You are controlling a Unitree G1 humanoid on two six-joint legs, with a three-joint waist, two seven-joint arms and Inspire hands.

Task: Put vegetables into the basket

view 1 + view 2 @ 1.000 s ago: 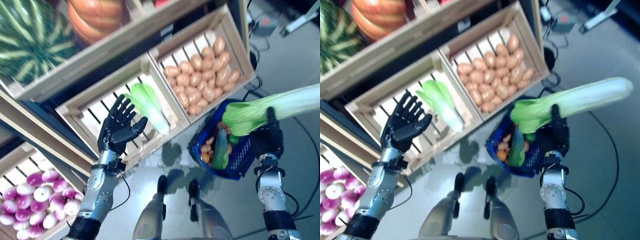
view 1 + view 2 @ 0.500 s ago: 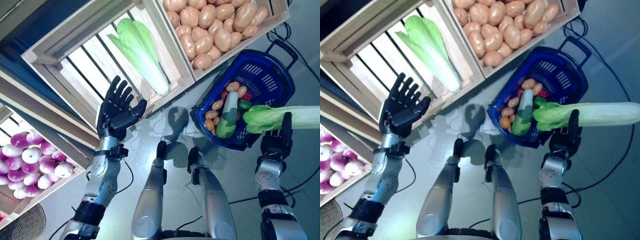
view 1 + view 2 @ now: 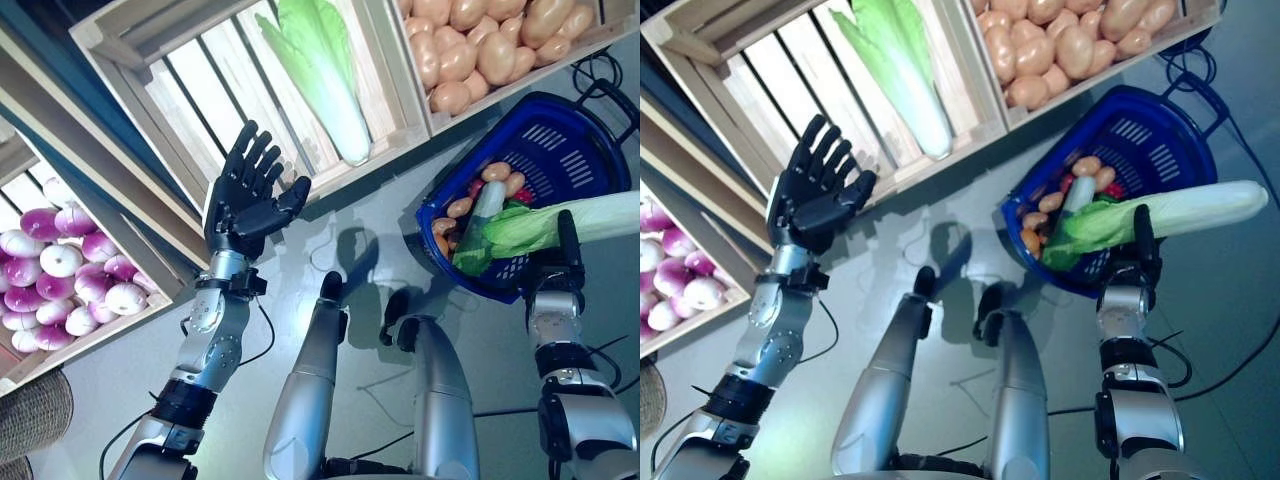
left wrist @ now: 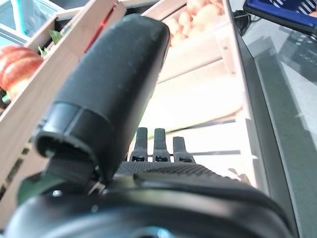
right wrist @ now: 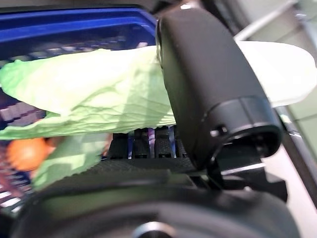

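My right hand (image 3: 1137, 262) is shut on a long pale-green cabbage (image 3: 1170, 212), with the thumb (image 5: 208, 79) over its stalk and the leaves (image 5: 89, 84) spreading past the fingers. The cabbage lies almost level, its leafy end over the near side of the blue plastic basket (image 3: 560, 110), its white end sticking out to the right. The basket stands on the floor and holds tan potatoes (image 3: 497, 172), a long green and white vegetable (image 3: 480, 215) and something red (image 3: 522, 195). My left hand (image 3: 245, 205) is open and empty, raised in front of the wooden stand, as the left wrist view (image 4: 114, 89) also shows.
Slanted wooden crates of the stand (image 3: 180, 110) fill the back, close behind the left hand and right behind the basket. A lower crate (image 3: 60, 330) stands at the far left. Grey floor (image 3: 940, 210) lies between the stand and the basket. A black cable (image 3: 1250, 350) runs right of the basket.
The camera has tilted down, so the whole scene has shifted. The right hand has brought the cabbage lower and its leafy end is now over the basket. The left hand stays raised and open.
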